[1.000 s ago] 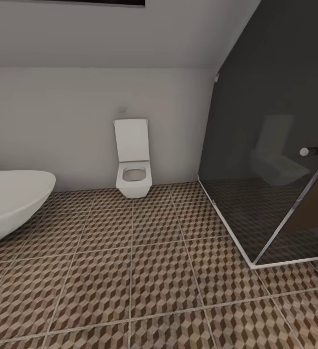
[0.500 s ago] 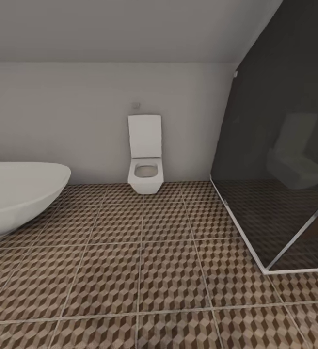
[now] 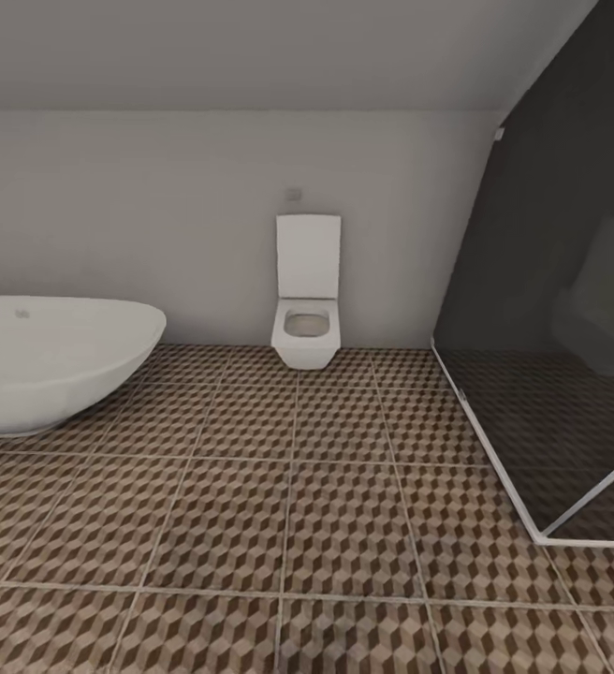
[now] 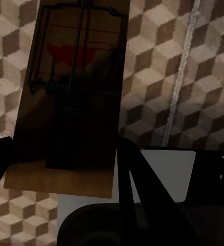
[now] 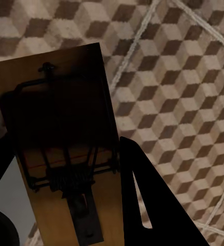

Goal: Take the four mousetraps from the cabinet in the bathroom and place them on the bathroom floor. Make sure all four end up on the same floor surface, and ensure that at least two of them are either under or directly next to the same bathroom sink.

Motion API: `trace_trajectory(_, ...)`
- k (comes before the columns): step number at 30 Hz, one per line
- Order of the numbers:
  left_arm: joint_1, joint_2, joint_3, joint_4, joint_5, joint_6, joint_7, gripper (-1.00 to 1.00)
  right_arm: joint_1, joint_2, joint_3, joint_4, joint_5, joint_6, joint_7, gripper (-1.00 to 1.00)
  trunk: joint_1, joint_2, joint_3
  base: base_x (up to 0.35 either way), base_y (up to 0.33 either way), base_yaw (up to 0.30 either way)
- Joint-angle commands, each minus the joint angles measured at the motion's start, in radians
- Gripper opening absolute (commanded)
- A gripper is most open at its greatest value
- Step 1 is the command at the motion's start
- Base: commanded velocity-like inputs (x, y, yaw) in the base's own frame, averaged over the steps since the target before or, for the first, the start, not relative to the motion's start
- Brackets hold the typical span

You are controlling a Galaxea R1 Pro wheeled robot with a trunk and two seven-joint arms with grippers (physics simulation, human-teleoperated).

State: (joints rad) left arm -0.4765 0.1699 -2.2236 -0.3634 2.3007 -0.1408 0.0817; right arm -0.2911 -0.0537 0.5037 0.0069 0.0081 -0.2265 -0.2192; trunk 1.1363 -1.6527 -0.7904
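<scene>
Here, nearest the wrist cameras, each gripper is clamped on a mousetrap. The left gripper (image 4: pixel 60 169) pinches one mousetrap (image 4: pixel 73 97) between its dark fingers (image 4: pixel 137 179), the red spot and wire bar facing the camera, above the bathroom floor (image 4: pixel 194 61). The right gripper (image 5: pixel 65 189) likewise pinches the other mousetrap (image 5: pixel 60 148), a wooden plate with dark metal parts, over the same cube-patterned tiles. Farther out in the head view, the tiled floor runs to a white bathtub (image 3: pixel 50 360) at left, a dark glass shower enclosure (image 3: pixel 560 318) at right, and a white wall-hung toilet (image 3: pixel 307 295) against the far wall
</scene>
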Motion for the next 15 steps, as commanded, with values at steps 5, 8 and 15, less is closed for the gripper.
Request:
trace_trajectory(5, -0.002, 0.002, -0.008, -0.004, 0.004, -0.008, 0.006, -1.0, 0.0, -0.001, 0.003, 0.001, -0.002, -0.004, -0.003, -1.0, 0.0, 0.0, -0.007, 0.0, 0.0, 0.215)
trace_trajectory(8, -0.002, 0.002, -0.008, -0.004, 0.004, -0.008, 0.006, -1.0, 0.0, -0.002, 0.003, 0.001, -0.002, -0.004, -0.005, -1.0, 0.0, 0.0, -0.009, 0.0, 0.0, 0.26)
trace_trajectory(15, -0.002, 0.004, -0.008, -0.002, 0.005, -0.007, 0.008, -1.0, 0.0, -0.003, 0.003, 0.001, -0.002, -0.007, -0.009, -1.0, 0.0, 0.0, -0.012, 0.0, 0.0, 0.277)
